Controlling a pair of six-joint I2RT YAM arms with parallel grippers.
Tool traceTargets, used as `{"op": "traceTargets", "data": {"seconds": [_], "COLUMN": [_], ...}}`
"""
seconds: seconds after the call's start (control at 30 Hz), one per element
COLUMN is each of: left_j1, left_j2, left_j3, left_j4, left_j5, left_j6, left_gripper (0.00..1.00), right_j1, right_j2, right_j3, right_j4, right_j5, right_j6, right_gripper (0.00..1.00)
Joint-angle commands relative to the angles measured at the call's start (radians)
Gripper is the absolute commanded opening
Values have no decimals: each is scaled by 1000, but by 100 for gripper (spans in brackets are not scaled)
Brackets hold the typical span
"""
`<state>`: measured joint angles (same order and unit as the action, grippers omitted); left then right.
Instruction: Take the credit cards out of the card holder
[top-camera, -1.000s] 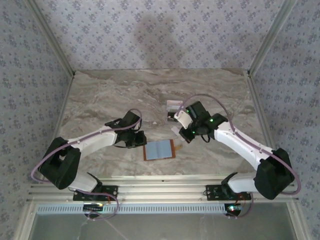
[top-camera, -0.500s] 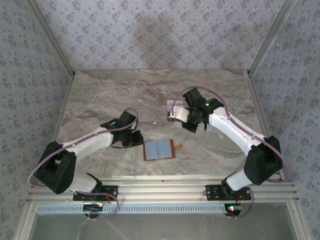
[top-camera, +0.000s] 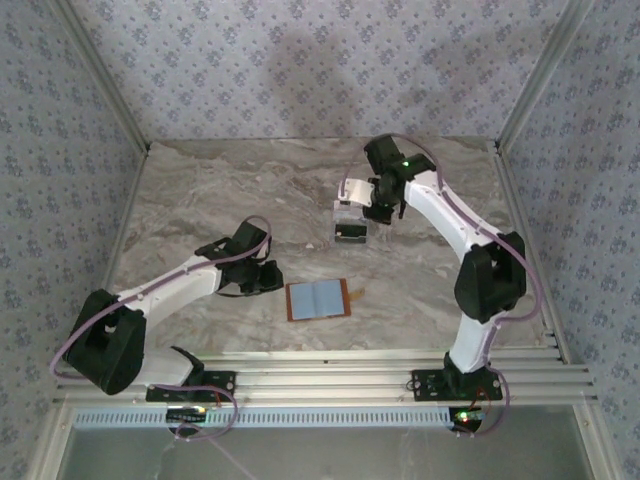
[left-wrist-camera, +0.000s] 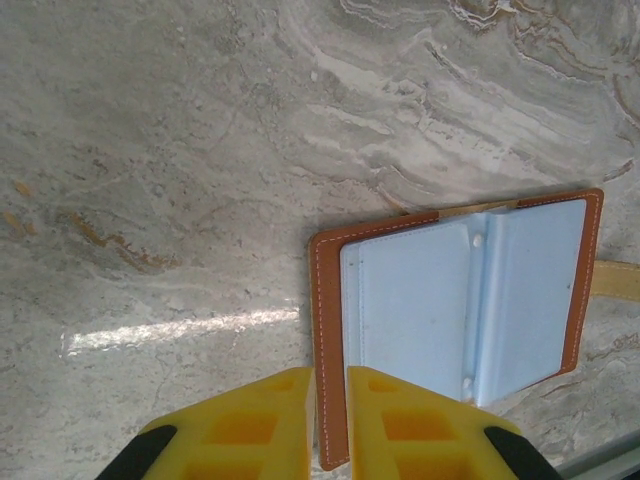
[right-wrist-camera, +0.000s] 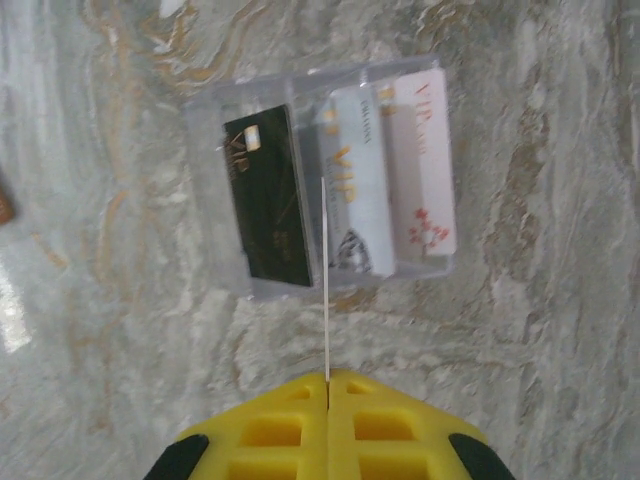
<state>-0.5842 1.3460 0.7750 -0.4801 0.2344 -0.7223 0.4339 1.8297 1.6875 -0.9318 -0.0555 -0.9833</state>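
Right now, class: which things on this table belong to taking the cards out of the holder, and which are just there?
For the job: card holder; thin card pinched edge-on in the right hand; three cards lying in the clear tray.
Just there: clear tray; marble table.

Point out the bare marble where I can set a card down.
Bare: the far-left marble table, beyond the left arm and left of the clear plastic card tray; also the patch between the open brown leather card holder and the right arm. Crowded: around the tray and right hand, and the holder's left edge by the left hand.
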Motion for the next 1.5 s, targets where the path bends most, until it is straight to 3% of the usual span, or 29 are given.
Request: {"op": "traceTargets", "data": {"seconds": [0.0, 0.63, 1.17, 1.47], "left_j1": [8, 21, 26, 27], "left_j2": [-19, -42, -60, -64], "left_j3": [-11, -18, -42, -39], "left_j4": [-41, -84, -87, -93], "left_j5": [-9, -25, -33, -39], "left_j6": [14, 11, -12, -11], "left_gripper": [17, 17, 17, 17], "right_j1": [-8, 4, 18, 14], "right_j2": [71, 364, 453, 410], "right_j3": [105, 451, 460, 450], "right_j4": [-99, -187, -223, -102], "right_j5": [1, -13, -10, 49], "right_j6": [-112, -197, -198, -171], "right_gripper": [0, 0, 0, 26]}}
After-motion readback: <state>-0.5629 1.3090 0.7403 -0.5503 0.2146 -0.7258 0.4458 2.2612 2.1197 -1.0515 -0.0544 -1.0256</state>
